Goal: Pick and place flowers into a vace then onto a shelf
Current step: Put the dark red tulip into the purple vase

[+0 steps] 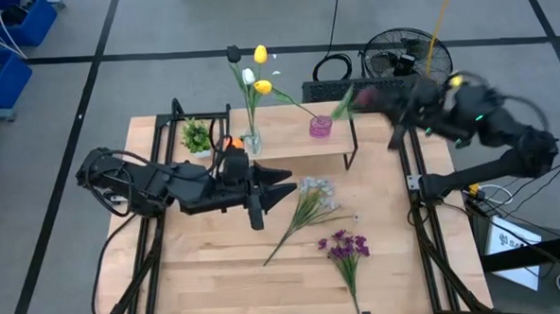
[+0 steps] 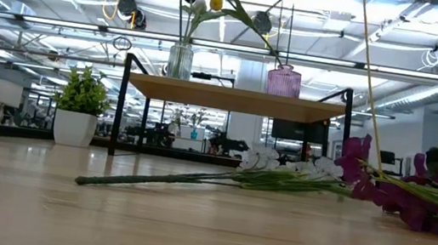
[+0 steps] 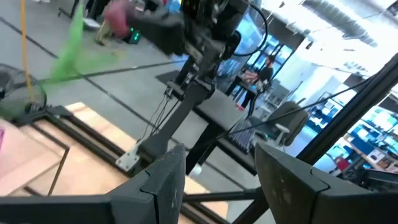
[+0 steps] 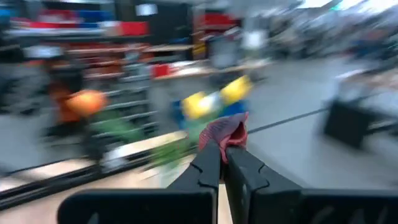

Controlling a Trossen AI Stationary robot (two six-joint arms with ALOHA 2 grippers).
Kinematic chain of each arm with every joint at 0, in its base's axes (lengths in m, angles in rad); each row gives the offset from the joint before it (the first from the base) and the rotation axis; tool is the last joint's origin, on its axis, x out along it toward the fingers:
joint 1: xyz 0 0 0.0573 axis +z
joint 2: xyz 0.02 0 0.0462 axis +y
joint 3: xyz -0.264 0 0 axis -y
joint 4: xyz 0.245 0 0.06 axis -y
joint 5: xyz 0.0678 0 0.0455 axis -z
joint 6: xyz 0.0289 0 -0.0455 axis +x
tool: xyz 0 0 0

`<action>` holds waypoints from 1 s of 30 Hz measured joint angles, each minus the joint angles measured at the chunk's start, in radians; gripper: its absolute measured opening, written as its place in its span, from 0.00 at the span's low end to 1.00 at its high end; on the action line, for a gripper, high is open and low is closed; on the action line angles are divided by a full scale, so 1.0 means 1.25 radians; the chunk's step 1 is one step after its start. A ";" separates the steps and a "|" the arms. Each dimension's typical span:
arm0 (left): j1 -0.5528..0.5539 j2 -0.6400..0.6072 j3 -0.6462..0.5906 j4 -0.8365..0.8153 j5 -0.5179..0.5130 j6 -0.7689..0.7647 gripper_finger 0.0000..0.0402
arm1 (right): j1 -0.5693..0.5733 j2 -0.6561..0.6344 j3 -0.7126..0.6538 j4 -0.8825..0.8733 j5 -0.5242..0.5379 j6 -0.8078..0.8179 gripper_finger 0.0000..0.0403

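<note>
My right gripper (image 4: pixel 222 163) is raised high over the table's far right corner (image 1: pixel 380 101), shut on a red-pink flower (image 4: pixel 225 130) with a green leaf (image 3: pixel 71 46). On the shelf (image 1: pixel 294 142) stand a clear vase (image 1: pixel 251 139) with yellow, white and dark tulips (image 1: pixel 257 68) and a pink vase (image 1: pixel 320 127). A white blossom spray (image 1: pixel 310 198) and purple flowers (image 1: pixel 346 249) lie flat on the table. My left gripper (image 1: pixel 283 187) hovers open near the shelf's front, nothing between its fingers (image 3: pixel 168 180). My right gripper pinches the flower right at its red-pink bloom (image 4: pixel 227 138) between the two fingertips, the petals sticking out just past them. The flower is lifted clear of the table. Its green leaf and stem (image 1: pixel 342 105) trail away from the gripper toward the pink vase.
A small leafy plant in a white pot (image 1: pixel 197 137) stands by the shelf's left end. Black frame rails (image 1: pixel 425 226) run along the table's left and right sides. A fan (image 1: pixel 394 55) and cables lie on the floor beyond the far edge. Bare tabletop (image 1: pixel 218 264) at the near left.
</note>
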 joint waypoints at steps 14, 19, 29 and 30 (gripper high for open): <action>0.001 0.000 0.000 0.008 -0.006 0.009 0.49 | -0.076 0.062 0.131 -0.130 0.079 -0.115 0.00; 0.001 0.000 0.000 0.007 -0.006 0.009 0.49 | -0.077 0.042 0.131 -0.121 0.079 -0.123 0.00; 0.001 0.000 0.000 0.007 -0.007 0.009 0.49 | -0.077 0.009 0.131 -0.122 0.080 -0.140 0.00; 0.001 0.000 0.000 0.007 -0.007 0.009 0.49 | -0.076 0.008 0.131 -0.127 0.083 -0.145 0.00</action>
